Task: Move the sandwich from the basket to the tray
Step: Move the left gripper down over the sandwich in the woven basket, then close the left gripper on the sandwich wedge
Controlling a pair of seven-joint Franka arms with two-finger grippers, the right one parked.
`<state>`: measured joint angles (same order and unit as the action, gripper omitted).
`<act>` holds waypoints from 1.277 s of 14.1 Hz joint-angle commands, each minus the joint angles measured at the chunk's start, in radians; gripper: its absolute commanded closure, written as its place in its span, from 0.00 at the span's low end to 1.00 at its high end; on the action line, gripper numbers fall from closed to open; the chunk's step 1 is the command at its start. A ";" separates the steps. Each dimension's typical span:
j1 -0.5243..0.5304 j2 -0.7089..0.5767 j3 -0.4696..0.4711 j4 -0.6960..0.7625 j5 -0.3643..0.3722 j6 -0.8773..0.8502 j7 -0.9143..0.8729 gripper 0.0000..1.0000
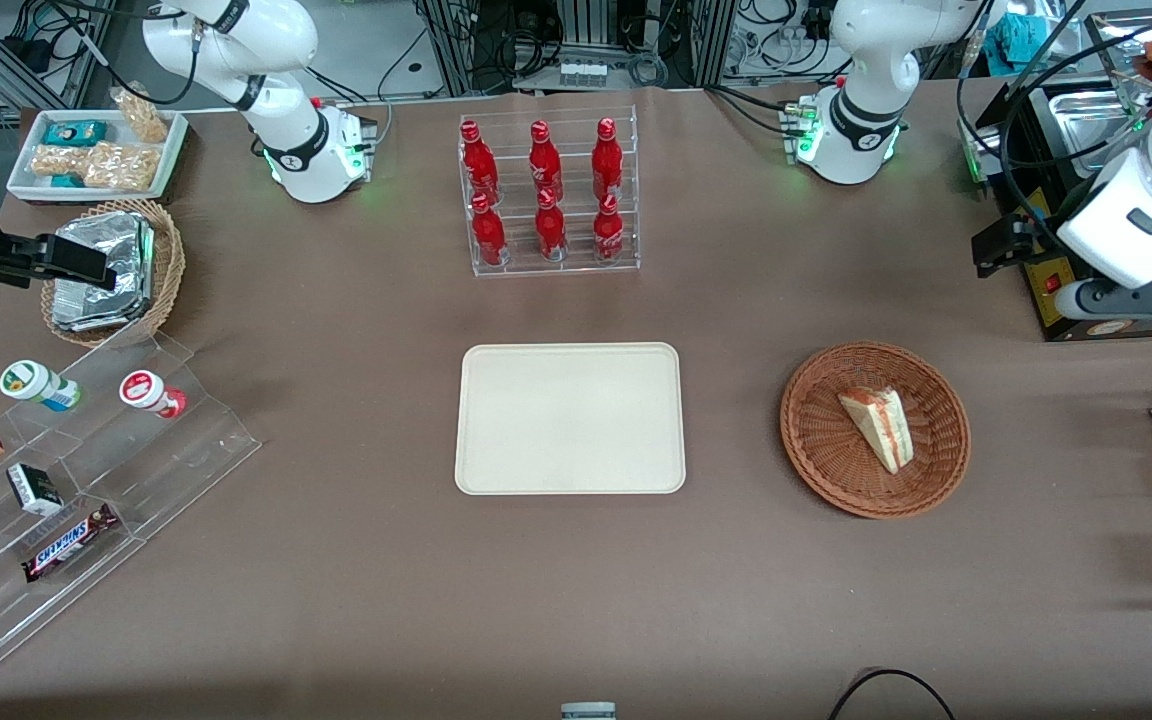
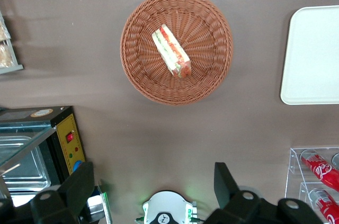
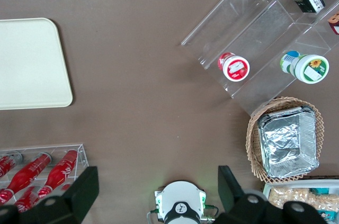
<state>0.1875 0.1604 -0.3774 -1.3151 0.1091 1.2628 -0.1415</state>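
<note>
My claw (image 2: 153,192), fingers wide apart w/ nothing held, hangs high above table; sandwich (image 2: 171,51) lies in wicker basket (image 2: 137,78), tray (image 2: 312,54) beside.

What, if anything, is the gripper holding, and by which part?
Nothing. The gripper is open and empty, high above the table, and the sandwich lies untouched in the basket.

One sandwich (image 1: 881,425), in one reddish-brown basket (image 1: 816,440). One cream tray (image 1: 570,420). Six red bottles (image 1: 547,190) in one clear rack (image 1: 626,255), at the tray's twelve o'clock. One tan basket (image 1: 171,260) with one foil container (image 1: 101,270). Two round tubs (image 1: 36,385) and one Snickers bar (image 1: 69,540) on the clear steps (image 1: 206,440). One gripper (image 2: 153,167), two fingers (image 2: 79,184) spread wide, high above the working arm's end of the table.
</note>
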 commanded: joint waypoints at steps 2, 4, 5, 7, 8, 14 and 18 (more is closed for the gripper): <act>0.026 0.079 -0.003 -0.064 -0.048 0.041 -0.095 0.00; 0.026 0.097 0.014 -0.172 -0.052 0.177 -0.150 0.00; 0.026 0.088 0.015 -0.270 -0.052 0.292 -0.170 0.00; 0.026 0.076 0.017 -0.425 -0.051 0.488 -0.211 0.00; 0.026 0.077 0.017 -0.488 -0.051 0.579 -0.230 0.00; 0.078 0.111 0.017 -0.782 -0.058 1.012 -0.290 0.00; 0.079 0.140 0.018 -0.771 -0.060 1.021 -0.378 0.00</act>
<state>0.2631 0.2979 -0.3511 -2.0865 0.0581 2.2673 -0.4495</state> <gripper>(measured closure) 0.000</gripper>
